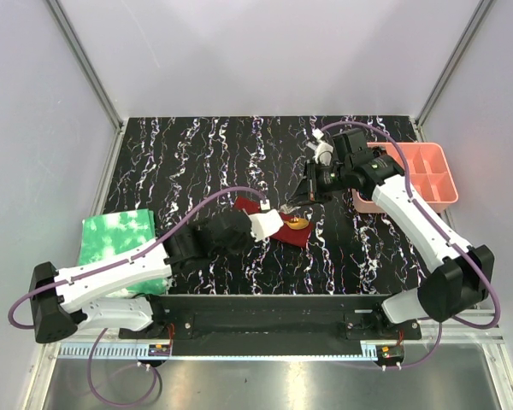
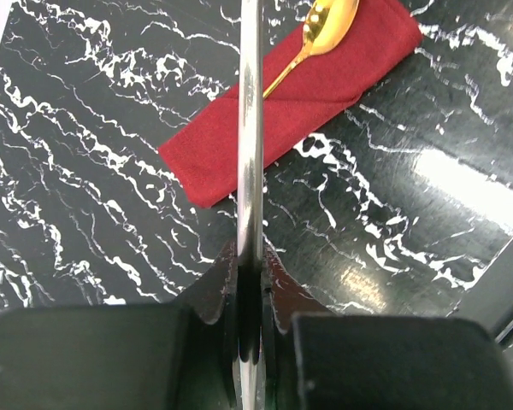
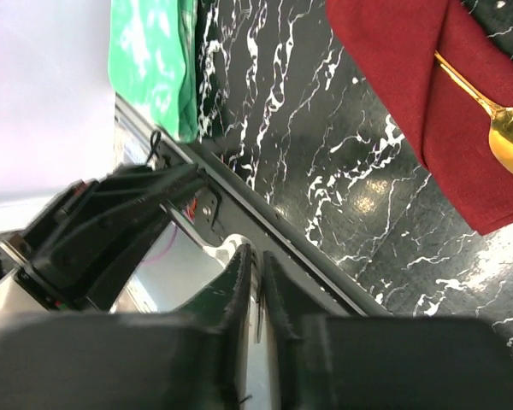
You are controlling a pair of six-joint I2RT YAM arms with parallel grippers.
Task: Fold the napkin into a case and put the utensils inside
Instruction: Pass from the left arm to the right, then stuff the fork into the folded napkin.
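While the green crinkled sheet (image 1: 115, 235) lies at the far left edge of the black marbled table (image 1: 197, 162), the left arm reaches from its base toward the middle. The left gripper (image 2: 250, 256) is clamped on a thin metal utensil (image 2: 250, 128), seen edge-on as a narrow silvery strip that runs straight out from between the fingers and over the cloth. Just beyond it, near the centre of the table, lies the napkin (image 2: 350, 68), folded into a long dark red strip with a diagonal fold line across it. A gold spoon (image 2: 329, 19) rests on that strip, bowl on top of the cloth, handle running down to the fold line. To the right, the right gripper (image 3: 256, 260) hangs above the table near the napkin's far end, fingers drawn almost together with only a slim slit between them; whether anything is pinched there I cannot tell. Farthest right sits the pink compartment tray (image 1: 449, 192).
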